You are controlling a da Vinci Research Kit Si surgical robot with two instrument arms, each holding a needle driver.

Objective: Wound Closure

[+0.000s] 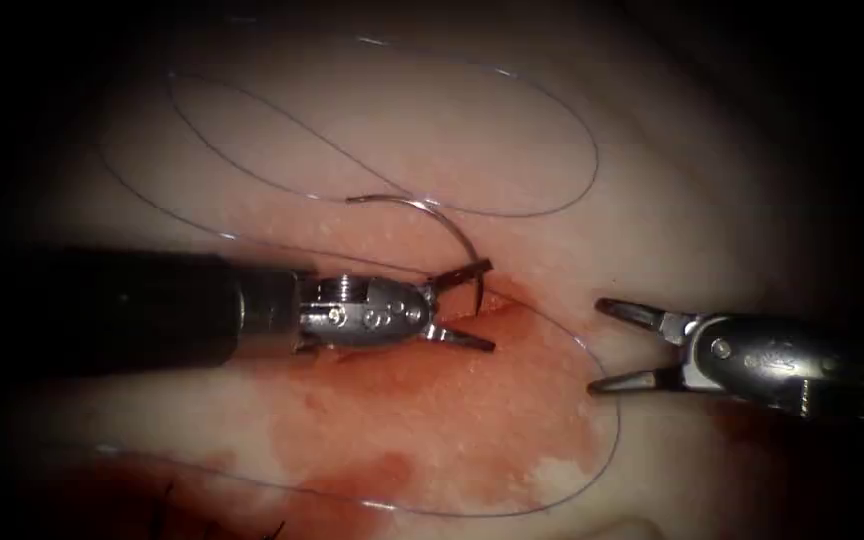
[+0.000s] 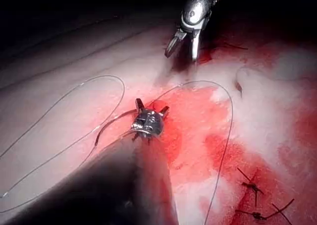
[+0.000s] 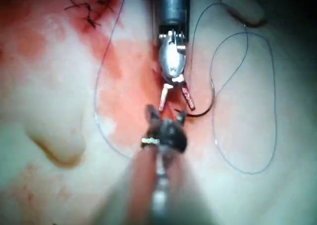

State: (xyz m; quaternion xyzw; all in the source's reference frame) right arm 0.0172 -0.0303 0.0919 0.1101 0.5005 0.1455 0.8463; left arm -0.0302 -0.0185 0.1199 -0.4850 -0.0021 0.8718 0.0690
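Needle: the thin curved steel needle (image 1: 432, 215) lay on the pale pork-belly tissue (image 1: 712, 170), just above the cut (image 1: 497, 300). Its blunt tail pointed up and left; its other end ran down to the upper jaw of the left tool. Whether the tip sat in the tissue could not be told.
Thread: the fine dark suture thread (image 1: 552, 110) looped widely over the tissue's upper part and swept round its lower right, passing close to the right tool.
Red fluid: the red fluid (image 1: 422, 420) spread below the cut toward the tissue's lower edge.
Knots: dark cut ends of thread (image 2: 252, 188) marked finished stitches farther along the wound.
Left tool: the silver wristed left needle driver (image 1: 467, 305) came in level from the left, jaws spread; the upper jaw touched the needle near its tip end, with no firm pinch visible.
Right tool: the darker metal right needle driver (image 1: 617, 345) reached in level from the right, jaws spread wide, holding nothing, well apart from the needle.
Risk: with no tool clamped on it, the needle could roll or slip; the loose loops could snag either open jaw.
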